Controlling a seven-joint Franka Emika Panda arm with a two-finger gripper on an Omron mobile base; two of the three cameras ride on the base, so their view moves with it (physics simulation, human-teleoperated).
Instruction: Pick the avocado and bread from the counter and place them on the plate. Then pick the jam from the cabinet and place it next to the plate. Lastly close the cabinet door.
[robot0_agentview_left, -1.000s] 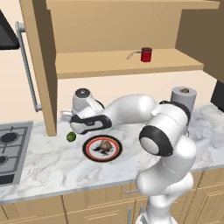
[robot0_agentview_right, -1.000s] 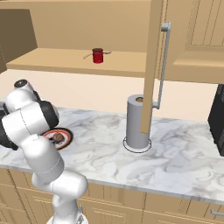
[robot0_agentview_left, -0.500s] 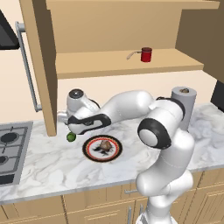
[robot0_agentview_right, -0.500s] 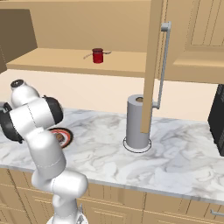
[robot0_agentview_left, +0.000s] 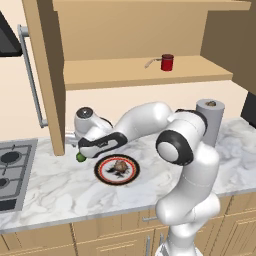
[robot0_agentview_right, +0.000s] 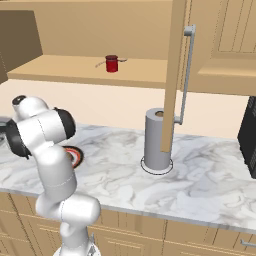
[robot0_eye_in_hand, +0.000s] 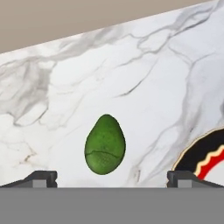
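End effector (robot0_eye_in_hand: 111, 177) hangs wide open, holding nothing, right over the avocado (robot0_eye_in_hand: 105, 144), which lies on the marble surface (robot0_eye_in_hand: 144, 78) just left of the plate (robot0_agentview_left: 105, 172). Smooth, rounded, probably light and prone to rolling: best pinched across its broad middle.

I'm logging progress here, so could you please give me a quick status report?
Gripper open, above avocado on counter. Bread on plate. Nothing in the way.
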